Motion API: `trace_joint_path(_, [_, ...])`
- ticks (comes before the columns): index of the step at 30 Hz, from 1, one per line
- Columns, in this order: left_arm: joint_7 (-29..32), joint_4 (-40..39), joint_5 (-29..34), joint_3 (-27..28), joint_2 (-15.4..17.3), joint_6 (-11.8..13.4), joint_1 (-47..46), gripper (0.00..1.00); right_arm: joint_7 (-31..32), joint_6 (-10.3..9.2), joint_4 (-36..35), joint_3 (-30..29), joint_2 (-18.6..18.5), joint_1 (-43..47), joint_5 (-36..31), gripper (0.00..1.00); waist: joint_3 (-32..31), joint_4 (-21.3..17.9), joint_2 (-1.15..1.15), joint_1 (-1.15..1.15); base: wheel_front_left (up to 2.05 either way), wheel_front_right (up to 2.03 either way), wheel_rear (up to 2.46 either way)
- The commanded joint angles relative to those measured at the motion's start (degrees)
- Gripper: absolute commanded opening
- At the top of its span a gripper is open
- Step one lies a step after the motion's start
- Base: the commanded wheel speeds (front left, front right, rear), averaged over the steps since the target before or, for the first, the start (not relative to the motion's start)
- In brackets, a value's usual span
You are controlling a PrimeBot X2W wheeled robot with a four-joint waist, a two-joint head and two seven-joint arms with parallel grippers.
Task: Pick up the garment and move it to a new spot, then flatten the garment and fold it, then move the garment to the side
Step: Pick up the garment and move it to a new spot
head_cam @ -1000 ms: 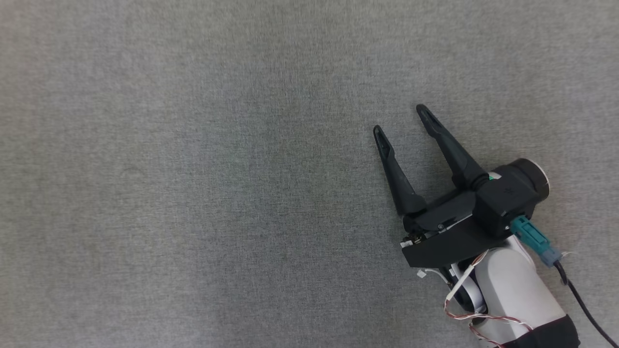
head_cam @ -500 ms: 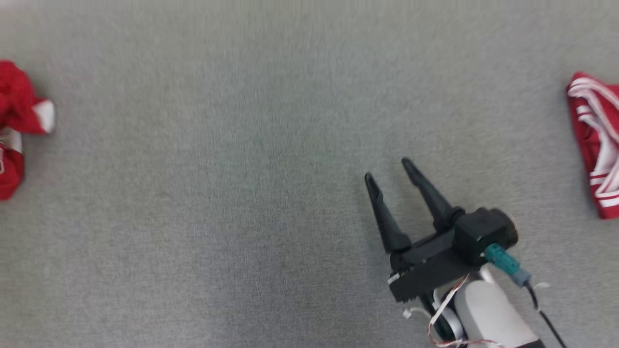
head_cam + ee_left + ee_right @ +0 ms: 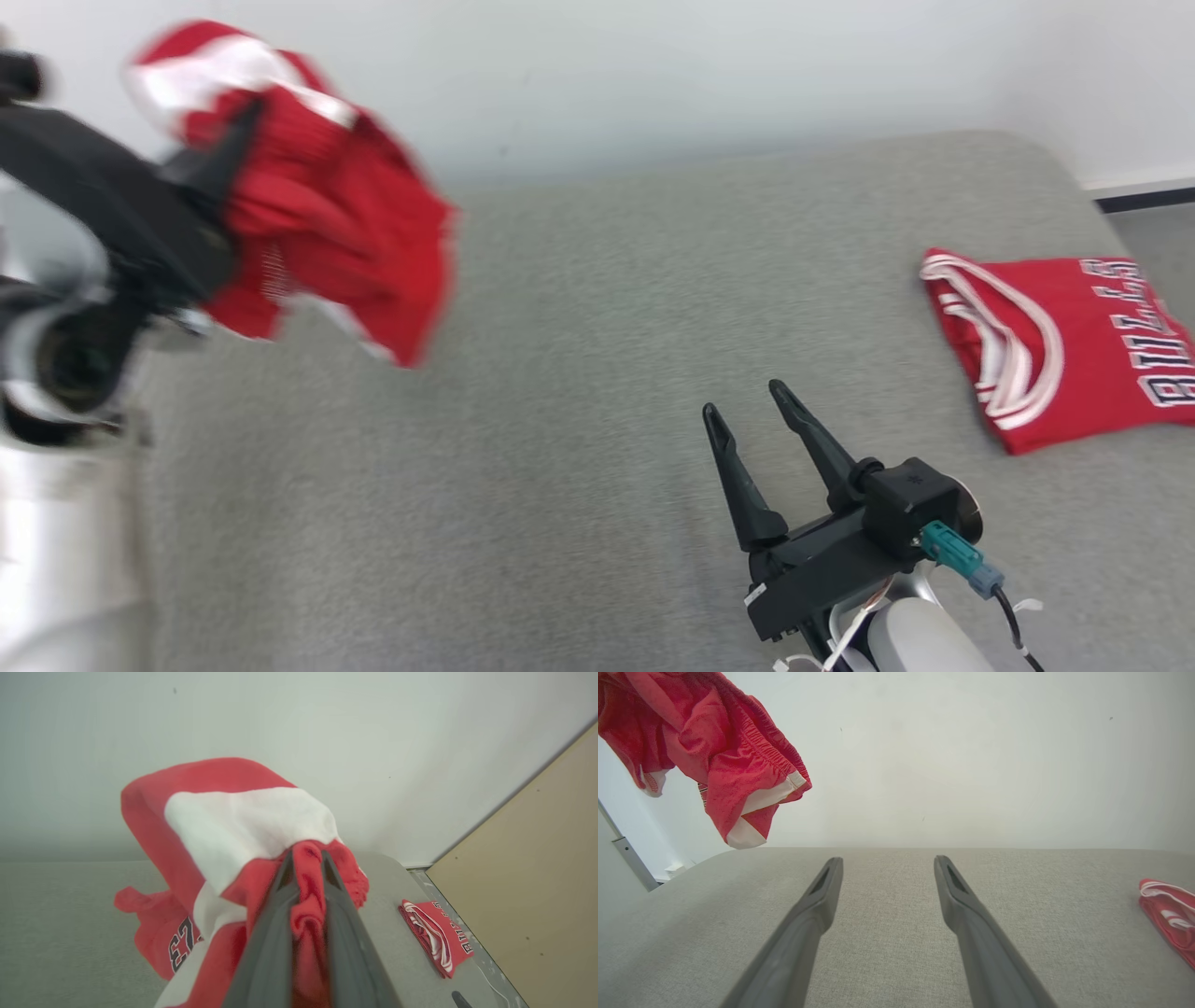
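Nearest us, our right gripper [image 3: 743, 399] hangs over the grey table [image 3: 597, 373], fingers spread wide with nothing between them. To our left, our left gripper [image 3: 306, 858] sits high above the table, its fingers pinched nearly together on a bunched fold of the red-and-white garment [image 3: 243, 821], which dangles in the air. Farther off on the right, a folded red jersey [image 3: 1055, 345] lies flat on the table, before the pale wall [image 3: 653, 75].
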Motion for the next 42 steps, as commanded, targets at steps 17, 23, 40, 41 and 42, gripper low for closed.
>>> trace_joint_path(17, [-8.5,5.5,0.4,-14.0,-9.6,-1.9,16.8,0.0,1.2,-0.17,-2.1,-1.0,0.5,1.3,-0.4,1.0,-0.3,-14.1,0.01,0.02,0.0,0.0,0.0])
trace_joint_path(23, [-17.0,15.4,3.2,-17.7,-9.9,-3.0,19.1,0.15,1.4,-0.17,-2.7,-2.1,0.5,1.9,-0.9,1.0,0.0,-13.6,0.01,0.02,0.0,0.0,0.0])
trace_joint_path(40, [-48.2,17.8,9.1,-17.2,-8.8,-4.8,23.7,1.0,2.5,-0.17,-3.5,-6.2,0.6,6.6,-1.5,1.0,-7.2,-6.8,0.01,0.02,0.0,0.0,0.0])
trace_joint_path(41, [-49.8,17.3,8.6,-16.2,-8.8,-4.5,24.5,1.0,2.6,-0.17,-3.7,-6.7,0.6,7.1,-1.6,1.0,-7.6,-6.3,0.01,0.02,0.0,0.0,0.0])
trace_joint_path(42, [-51.0,16.8,8.5,-15.5,-8.5,-4.1,25.4,1.0,2.7,-0.16,-3.8,-7.1,0.6,7.5,-1.7,1.0,-8.0,-5.9,0.01,0.02,0.0,0.0,0.0])
